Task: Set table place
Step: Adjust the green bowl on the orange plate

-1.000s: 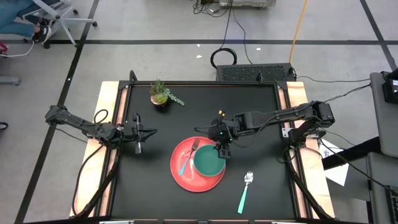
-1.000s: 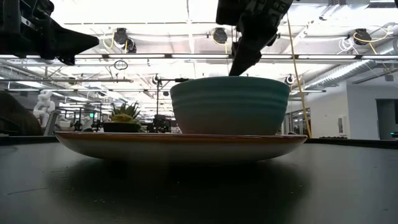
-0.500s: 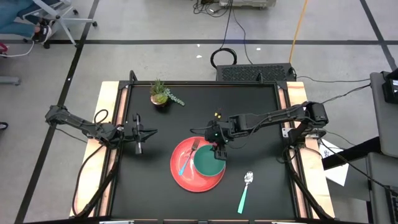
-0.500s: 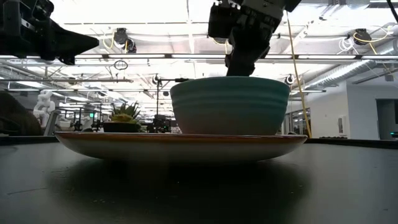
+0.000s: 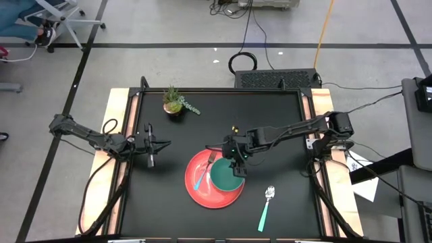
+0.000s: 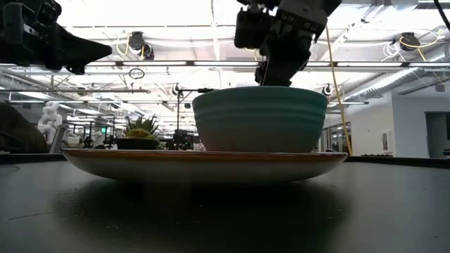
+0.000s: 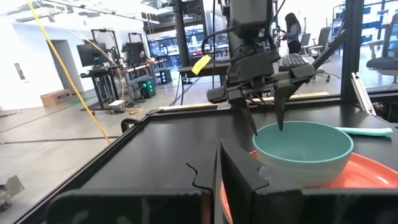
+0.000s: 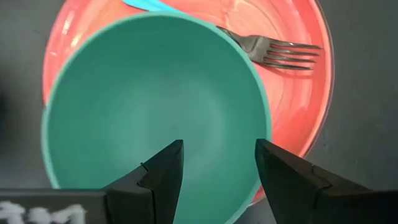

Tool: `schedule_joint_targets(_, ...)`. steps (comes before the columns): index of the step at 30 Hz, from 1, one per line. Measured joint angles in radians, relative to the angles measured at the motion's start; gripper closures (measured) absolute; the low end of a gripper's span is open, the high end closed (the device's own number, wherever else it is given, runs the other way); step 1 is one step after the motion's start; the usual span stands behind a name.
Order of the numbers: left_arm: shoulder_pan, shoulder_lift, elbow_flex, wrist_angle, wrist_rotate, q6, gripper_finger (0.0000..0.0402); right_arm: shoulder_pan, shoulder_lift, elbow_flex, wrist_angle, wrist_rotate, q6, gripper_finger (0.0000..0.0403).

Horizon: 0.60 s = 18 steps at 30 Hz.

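Note:
A teal bowl [image 5: 226, 178] stands on a round red plate [image 5: 199, 192] near the middle of the black table [image 5: 169, 209]. A fork with a light-teal handle [image 5: 203, 173] lies on the plate, left of the bowl. A matching spoon [image 5: 265, 208] lies on the table, right of the plate. My right gripper [image 8: 219, 149] is open and points down just above the bowl's far rim [image 8: 266, 124], with one finger over the bowl's inside; I see no touch. My left gripper [image 5: 162, 143] is shut and empty, high over the table's left side.
A small potted green plant [image 5: 174, 101] stands near the table's far edge, left of centre. Pale wooden strips [image 5: 116, 135] run along the two short sides. Bare table top lies left of the plate and along the near edge.
My right gripper has shifted a little toward the table's left edge above the bowl's far rim and turned somewhat about its own axis. The bowl, plate, fork and spoon have stayed where they were.

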Motion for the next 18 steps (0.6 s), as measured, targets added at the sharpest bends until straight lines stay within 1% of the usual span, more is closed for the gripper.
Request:
schedule_joint_targets(14,0.0,0.0,0.0,0.003,0.0,-0.004,0.0373,-0.004,0.0,0.001,0.003,0.005,-0.002,0.0211)
schedule_joint_targets(18,0.0,0.0,0.0,0.003,0.0,-0.004,0.0373,-0.004,0.0,0.001,0.004,0.073,-0.018,0.0211)
